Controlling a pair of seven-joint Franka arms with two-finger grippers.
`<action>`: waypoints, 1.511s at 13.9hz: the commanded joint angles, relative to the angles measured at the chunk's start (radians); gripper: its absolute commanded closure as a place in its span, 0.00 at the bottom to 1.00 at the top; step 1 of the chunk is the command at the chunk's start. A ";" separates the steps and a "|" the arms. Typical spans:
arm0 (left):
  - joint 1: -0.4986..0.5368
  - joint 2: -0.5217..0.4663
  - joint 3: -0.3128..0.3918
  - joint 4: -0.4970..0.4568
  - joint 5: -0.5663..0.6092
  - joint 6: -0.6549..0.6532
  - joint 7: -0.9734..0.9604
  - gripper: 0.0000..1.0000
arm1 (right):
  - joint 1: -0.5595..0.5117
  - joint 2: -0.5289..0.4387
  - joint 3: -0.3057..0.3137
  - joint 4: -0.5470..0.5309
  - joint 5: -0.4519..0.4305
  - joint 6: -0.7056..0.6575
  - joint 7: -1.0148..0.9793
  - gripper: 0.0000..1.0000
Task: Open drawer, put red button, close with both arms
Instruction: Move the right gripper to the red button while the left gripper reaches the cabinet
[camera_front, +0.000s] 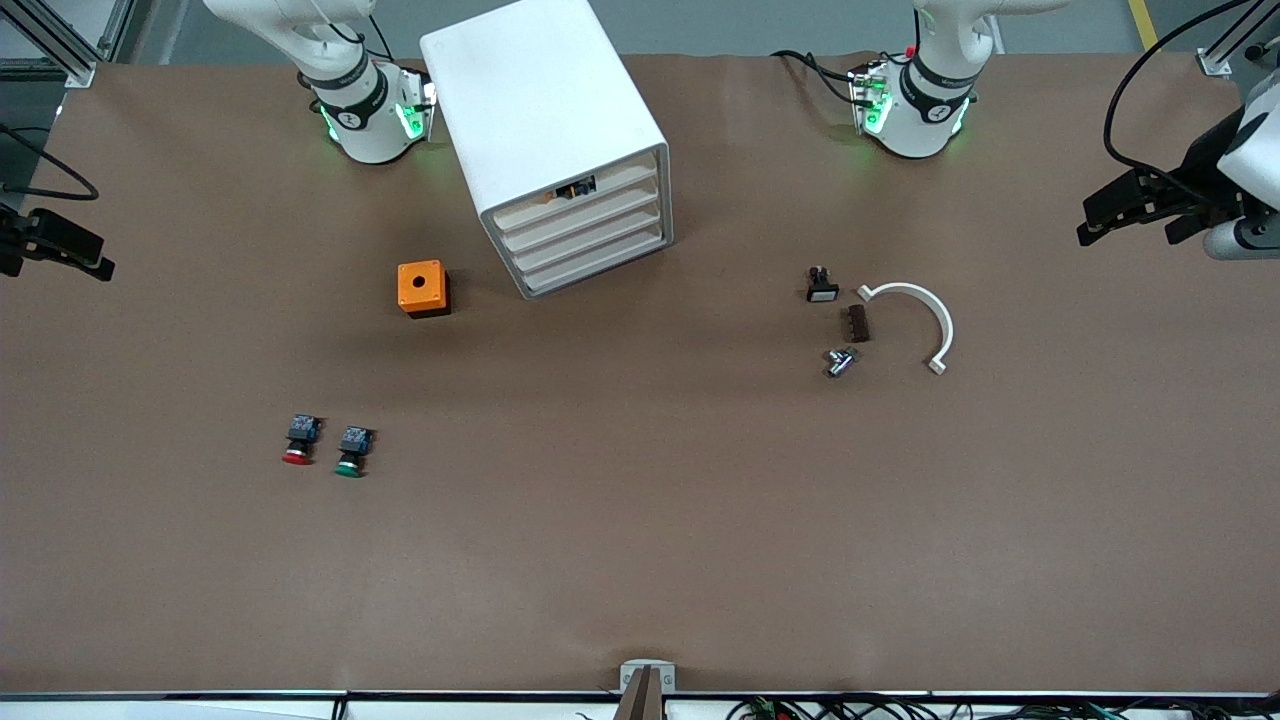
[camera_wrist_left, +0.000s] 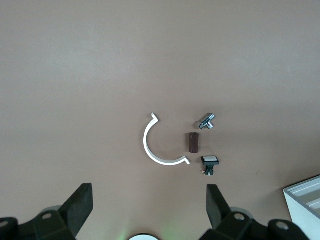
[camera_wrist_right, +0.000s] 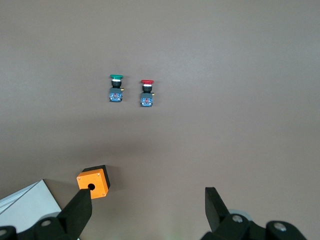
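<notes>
Nothing begun: drawer (camera_front: 585, 215) shut, red button (camera_front: 299, 440) on worktop (camera_front: 640, 520). Left hand (camera_wrist_left: 147, 202) and right hand (camera_wrist_right: 147, 205), both open, wait; opening comes first.

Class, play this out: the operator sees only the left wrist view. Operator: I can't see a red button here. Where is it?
Observer: The red button lies beside the green button, toward the right arm's end of the table.
Operator: Is the drawer open?
Observer: No, the drawer sits flush with the other fronts of the cabinet.
Operator: And the right gripper?
Observer: The right gripper is open and empty, over the table's right-arm end.
</notes>
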 joint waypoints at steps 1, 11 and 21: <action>0.002 0.010 -0.003 0.019 0.021 -0.017 0.009 0.00 | -0.011 -0.001 0.008 0.006 -0.012 -0.011 -0.009 0.00; 0.013 0.033 0.005 0.019 0.012 -0.037 -0.002 0.00 | -0.014 0.004 0.008 0.006 -0.003 -0.007 -0.012 0.00; -0.005 0.119 -0.004 0.019 0.012 -0.037 -0.005 0.00 | -0.044 0.111 0.008 -0.003 0.001 0.035 -0.037 0.00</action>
